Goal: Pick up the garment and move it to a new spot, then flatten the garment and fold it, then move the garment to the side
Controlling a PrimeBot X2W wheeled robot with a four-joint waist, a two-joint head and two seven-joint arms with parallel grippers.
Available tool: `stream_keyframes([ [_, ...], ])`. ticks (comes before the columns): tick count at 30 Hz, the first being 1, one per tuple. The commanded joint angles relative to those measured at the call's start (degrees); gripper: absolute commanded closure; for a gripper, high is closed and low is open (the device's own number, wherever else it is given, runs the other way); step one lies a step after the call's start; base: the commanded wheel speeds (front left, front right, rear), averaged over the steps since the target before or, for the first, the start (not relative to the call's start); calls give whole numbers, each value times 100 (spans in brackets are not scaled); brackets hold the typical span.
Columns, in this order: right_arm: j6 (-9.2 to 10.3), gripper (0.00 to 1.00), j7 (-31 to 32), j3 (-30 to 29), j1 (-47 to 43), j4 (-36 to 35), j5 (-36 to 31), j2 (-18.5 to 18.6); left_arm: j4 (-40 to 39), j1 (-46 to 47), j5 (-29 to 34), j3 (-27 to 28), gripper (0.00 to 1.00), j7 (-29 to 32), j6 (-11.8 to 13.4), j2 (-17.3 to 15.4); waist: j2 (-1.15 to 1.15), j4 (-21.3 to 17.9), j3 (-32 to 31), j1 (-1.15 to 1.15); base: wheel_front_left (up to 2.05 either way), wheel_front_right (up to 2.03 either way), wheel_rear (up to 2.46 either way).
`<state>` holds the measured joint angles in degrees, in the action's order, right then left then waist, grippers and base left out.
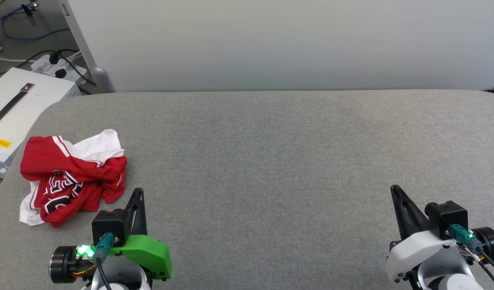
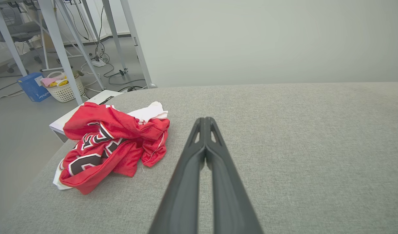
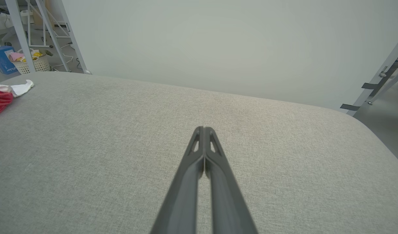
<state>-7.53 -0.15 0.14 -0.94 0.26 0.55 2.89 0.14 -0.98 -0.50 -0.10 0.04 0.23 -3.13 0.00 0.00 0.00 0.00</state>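
Student: Jersey point(image 1: 71, 177) position at this instant: where did it lie, and how did the grippers stand?

Tutor: The red jersey lay crumpled in a heap by the left edge of the grey tabletop point(image 1: 271, 161), in its near half. The left gripper point(image 2: 205, 121) hovered just beside the heap, to its right and apart from the cloth. Its jaws were pressed together and held nothing. The right gripper point(image 3: 203, 129) was well apart, over bare surface at the far right, jaws likewise pressed together.

Student: What materials and shapes were shown?

Tutor: The jersey was a thin, faintly glossy knit. It had a red body, white sleeve cloth at the heap's top and lower left, striped trim, and black white-outlined lettering bunched across the folds. The tabletop wore a coarse grey woven cover with rounded corners. The fingers point(image 2: 186, 182) were long, dark and tapered, with slotted tips.

Student: How would the jersey likely handle?

Tutor: Probably light, limp and somewhat slippery, so it would drape and unfurl when lifted. The raised red folds nearest the left gripper looked easiest to pinch, though a sleeve or hem would probably open it better for flattening. The jaws would need to spread first.
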Motion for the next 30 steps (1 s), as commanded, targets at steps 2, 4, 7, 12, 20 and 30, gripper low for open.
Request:
stream_keyframes([
  [2, 4, 100, 15, -14, 94, -26, -55, -2, -14, 98, 50, 10, 100, -4, -23, 25, 0, 0, 0, 0, 0, 0, 0],
  [4, 4, 100, 15, -14, 94, -26, -55, -2, -14, 98, 50, 10, 100, -4, -23, 25, 0, 0, 0, 0, 0, 0, 0],
  [7, 0, 0, 0, 0, -1, 1, 2, 0, 1, -2, -1, -1, 0, 0, 1, -1, 0, 0, 0, 0, 0, 0, 0],
  [12, 0, 0, -26, -18, 6, 6, 28, 0, 9, -1, -15, -3, 0, -27, 13, -1, 0, 0, 3, 0, 0, 0, 0],
  [20, 0, 0, -120, -73, 32, -22, 138, 0, 15, 16, -52, -9, 0, -121, 46, 1, 0, 3, 12, 0, 0, 0, 0],
  [30, 1, 0, -236, -136, 29, -93, 309, 0, 11, 22, -90, -25, 0, -239, 58, 3, 0, 4, 14, 0, 0, 0, 0],
])
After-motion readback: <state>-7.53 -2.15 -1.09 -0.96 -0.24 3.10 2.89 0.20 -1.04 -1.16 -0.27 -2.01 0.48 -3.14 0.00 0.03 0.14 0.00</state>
